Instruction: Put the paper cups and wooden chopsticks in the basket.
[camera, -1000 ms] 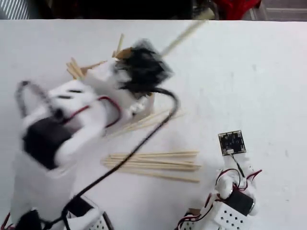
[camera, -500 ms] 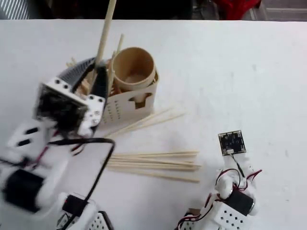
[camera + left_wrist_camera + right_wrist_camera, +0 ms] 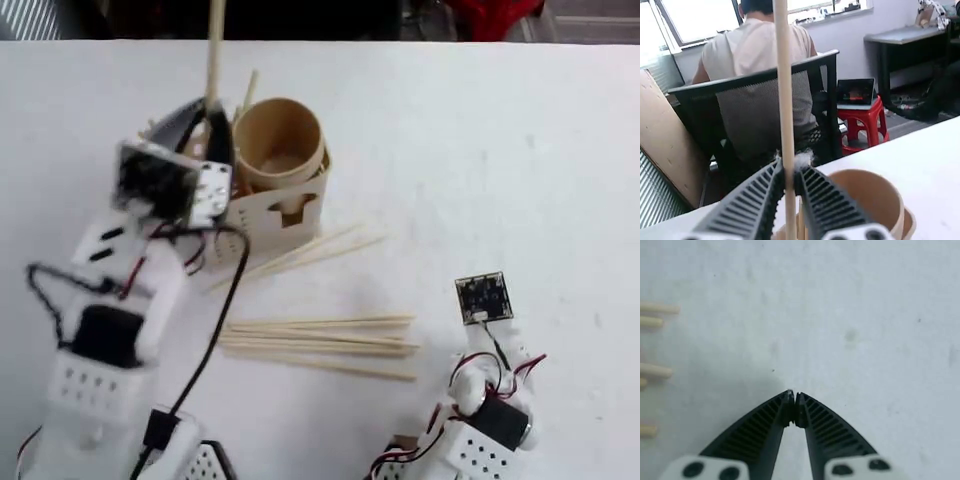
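My left gripper (image 3: 207, 125) (image 3: 789, 172) is shut on one wooden chopstick (image 3: 213, 55) (image 3: 781, 80), which stands nearly upright over the white basket (image 3: 270, 215). A brown paper cup (image 3: 277, 143) (image 3: 870, 197) sits inside the basket, and several chopsticks (image 3: 160, 145) poke out of its left side. More chopsticks (image 3: 318, 342) lie in a bundle on the white table, and a few thin chopsticks (image 3: 300, 252) lie slanted beside the basket. My right gripper (image 3: 793, 401) is shut and empty just above the bare table; chopstick ends (image 3: 655, 340) lie off to one side of it.
The right arm's base (image 3: 490, 420) rests at the table's front right, with its small camera board (image 3: 483, 297) facing up. A cable (image 3: 215, 320) trails from the left arm across the table. A person on a black chair (image 3: 760, 90) sits behind the table.
The left arm has swung from over the basket to its left side. The held chopstick has gone from slanted to nearly upright. The right arm has not moved.
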`<action>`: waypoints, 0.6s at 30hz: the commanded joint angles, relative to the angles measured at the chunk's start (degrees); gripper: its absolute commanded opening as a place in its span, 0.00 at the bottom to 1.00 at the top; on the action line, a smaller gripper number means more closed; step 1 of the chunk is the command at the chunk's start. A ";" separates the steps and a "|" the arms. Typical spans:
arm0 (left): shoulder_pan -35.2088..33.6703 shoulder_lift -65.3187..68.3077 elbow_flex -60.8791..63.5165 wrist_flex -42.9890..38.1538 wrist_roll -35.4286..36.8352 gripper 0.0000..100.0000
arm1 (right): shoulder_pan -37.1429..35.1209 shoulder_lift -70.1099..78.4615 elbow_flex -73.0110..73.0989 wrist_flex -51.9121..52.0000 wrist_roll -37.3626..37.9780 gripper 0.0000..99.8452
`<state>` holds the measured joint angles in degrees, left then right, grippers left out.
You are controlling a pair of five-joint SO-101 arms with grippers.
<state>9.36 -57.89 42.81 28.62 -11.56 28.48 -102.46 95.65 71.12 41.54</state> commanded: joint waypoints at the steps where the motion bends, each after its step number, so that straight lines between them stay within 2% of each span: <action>1: -2.07 6.64 0.79 -3.87 0.97 0.02 | -0.66 -0.75 0.62 -0.40 0.62 0.02; 8: -4.97 10.33 1.76 -3.87 0.97 0.03 | -0.66 -0.75 0.62 -0.40 0.62 0.02; 12: -4.53 10.33 1.41 -3.43 1.05 0.10 | -0.66 -0.75 0.62 -0.40 0.62 0.02; 18: -4.97 10.33 0.35 -1.58 5.36 0.10 | -0.66 -0.75 0.62 -0.40 0.62 0.02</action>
<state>5.05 -47.60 45.19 26.24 -8.22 28.48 -102.46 95.65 71.12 41.54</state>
